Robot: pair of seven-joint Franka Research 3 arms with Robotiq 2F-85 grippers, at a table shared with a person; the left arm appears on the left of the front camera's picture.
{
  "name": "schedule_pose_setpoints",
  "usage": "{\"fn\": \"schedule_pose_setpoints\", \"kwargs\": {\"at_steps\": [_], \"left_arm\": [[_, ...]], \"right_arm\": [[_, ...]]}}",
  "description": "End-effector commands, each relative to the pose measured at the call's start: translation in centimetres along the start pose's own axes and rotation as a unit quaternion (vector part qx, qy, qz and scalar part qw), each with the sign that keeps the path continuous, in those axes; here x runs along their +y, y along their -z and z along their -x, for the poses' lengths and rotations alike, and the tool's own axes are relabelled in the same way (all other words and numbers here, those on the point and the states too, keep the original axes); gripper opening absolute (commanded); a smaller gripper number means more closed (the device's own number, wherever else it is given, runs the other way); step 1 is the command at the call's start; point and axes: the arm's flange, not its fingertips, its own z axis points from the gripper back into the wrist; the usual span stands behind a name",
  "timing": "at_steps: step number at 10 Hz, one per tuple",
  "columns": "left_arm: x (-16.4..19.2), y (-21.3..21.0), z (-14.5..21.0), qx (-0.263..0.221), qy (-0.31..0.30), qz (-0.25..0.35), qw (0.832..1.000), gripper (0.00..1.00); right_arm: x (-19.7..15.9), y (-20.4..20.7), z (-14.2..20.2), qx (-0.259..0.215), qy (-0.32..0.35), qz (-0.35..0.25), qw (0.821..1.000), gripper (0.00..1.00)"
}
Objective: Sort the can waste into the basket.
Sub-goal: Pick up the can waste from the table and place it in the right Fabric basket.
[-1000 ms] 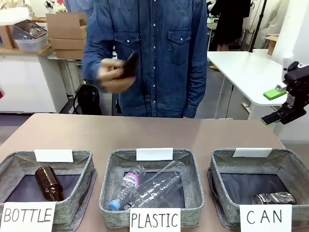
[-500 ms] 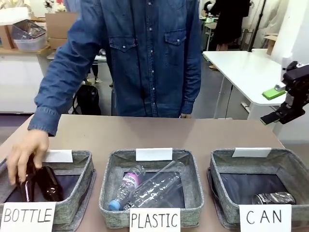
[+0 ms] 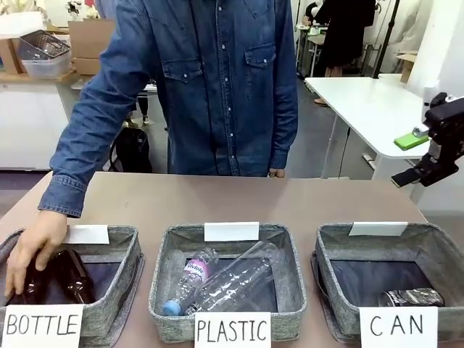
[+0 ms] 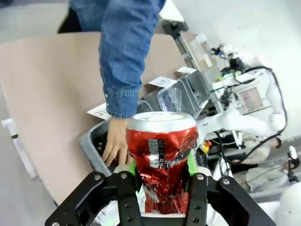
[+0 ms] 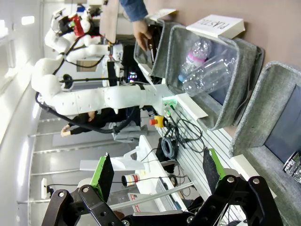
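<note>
My left gripper [image 4: 162, 165] is shut on the red dented can [image 4: 162, 150], which stands upright between the green pads, high above the table's left end. The dark blue-black can [image 3: 412, 297] lies in the front right corner of the CAN basket [image 3: 330, 250], and it shows again at the edge of the right wrist view [image 5: 294, 162]. My right gripper [image 5: 156, 173] hangs open with nothing between its fingers, up beside the table's right end [image 3: 428, 168], above and behind the CAN basket [image 5: 263, 94].
A person in a denim shirt leans over the far edge, a hand [image 3: 32, 246] resting on brown bottles in the BOTTLE basket [image 3: 123, 239]. The PLASTIC basket [image 3: 170, 243] in the middle holds clear bottles. Bare tabletop [image 3: 217, 199] lies behind the baskets.
The person's hand, which held a dark bottle at chest height, came down into the BOTTLE basket and now rests there. My right arm has barely moved.
</note>
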Motion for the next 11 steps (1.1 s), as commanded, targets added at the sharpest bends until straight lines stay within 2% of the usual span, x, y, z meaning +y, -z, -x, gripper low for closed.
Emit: {"fn": "schedule_pose_setpoints", "kwargs": {"at_steps": [1,2,4,5,6,7,8,10,11], "left_arm": [[-1.1,3.2,-1.1,0.018,0.019,0.034,0.999,0.38],[-1.6,5.6,-2.1,0.023,0.009,0.035,0.999,0.38],[-2.6,15.2,-3.9,0.121,-0.004,0.015,0.992,0.38],[-4.1,20.6,-4.1,0.159,0.012,0.043,0.986,0.38],[-5.8,25.4,-3.7,0.188,0.063,0.034,0.98,0.38],[-7.9,30.1,-3.1,0.198,0.088,0.031,0.976,0.38],[-9.5,34.6,-2.1,0.216,0.123,0.034,0.968,0.38],[-12.6,43.5,-0.2,0.235,0.173,0.021,0.956,0.38],[-13.9,47.2,1.4,0.244,0.23,0.021,0.942,0.38]], "right_arm": [[-0.1,-0.3,0.2,0.006,-0.008,0.004,1.0,1.0],[-0.1,-0.3,0.2,0.006,-0.008,0.004,1.0,1.0],[0.0,0.0,0.0,0.0,0.0,0.0,1.0,1.0],[3.1,-3.2,0.6,-0.032,-0.007,0.068,0.997,1.0],[6.7,-7.2,1.9,-0.082,-0.037,0.146,0.985,1.0],[9.5,-11.0,3.7,-0.097,-0.061,0.226,0.967,1.0],[10.5,-13.5,5.1,-0.117,-0.057,0.31,0.942,1.0],[9.8,-16.5,7.4,-0.169,-0.04,0.378,0.909,1.0],[9.0,-17.0,8.5,-0.195,-0.029,0.391,0.899,1.0]]}}
